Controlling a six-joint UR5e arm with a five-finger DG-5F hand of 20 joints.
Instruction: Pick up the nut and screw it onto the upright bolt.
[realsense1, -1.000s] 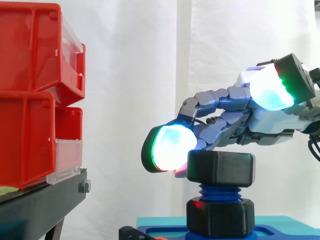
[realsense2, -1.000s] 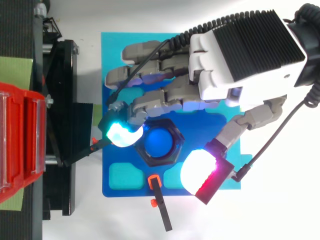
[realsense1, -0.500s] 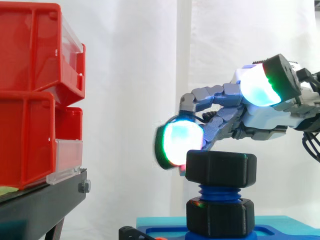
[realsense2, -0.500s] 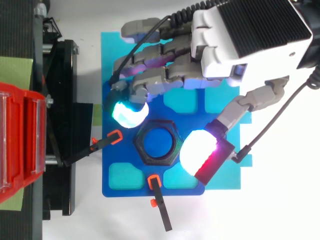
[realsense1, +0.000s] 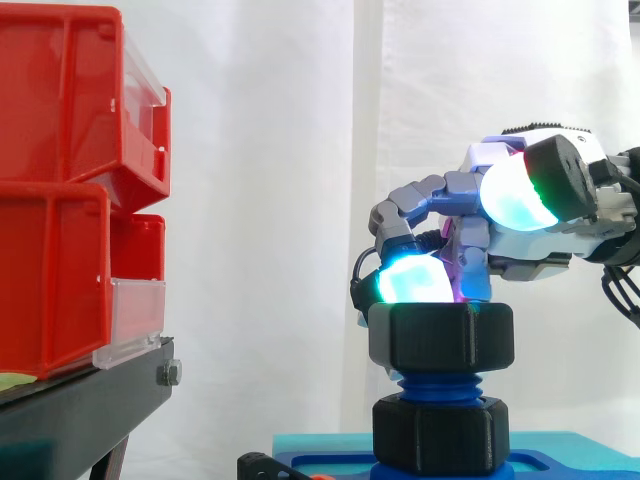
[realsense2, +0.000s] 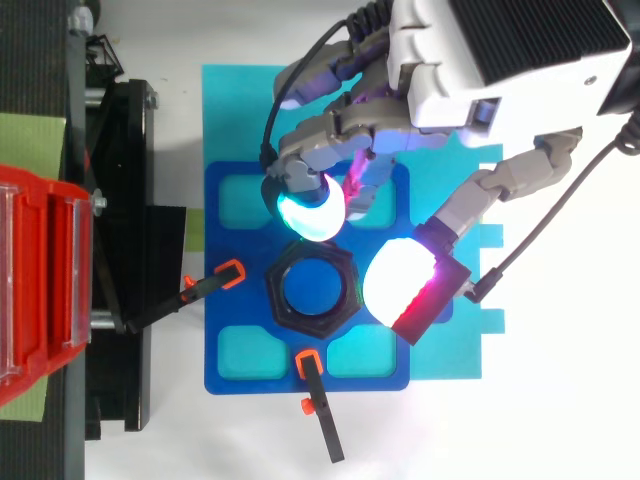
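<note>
Sitting atop bolt, nut below hand.

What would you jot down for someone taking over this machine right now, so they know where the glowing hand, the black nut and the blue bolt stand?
Hand: open, poised over the nut, not pinching it. One glowing fingertip sits at the nut's top edge; the thumb pad is higher up, apart from it.
Nut: on top of the upright blue bolt, sitting level.
Done: nut picked up and started on the bolt.
Left: turn it further down; blue thread shows between it and the black collar at the bolt's foot.
</note>
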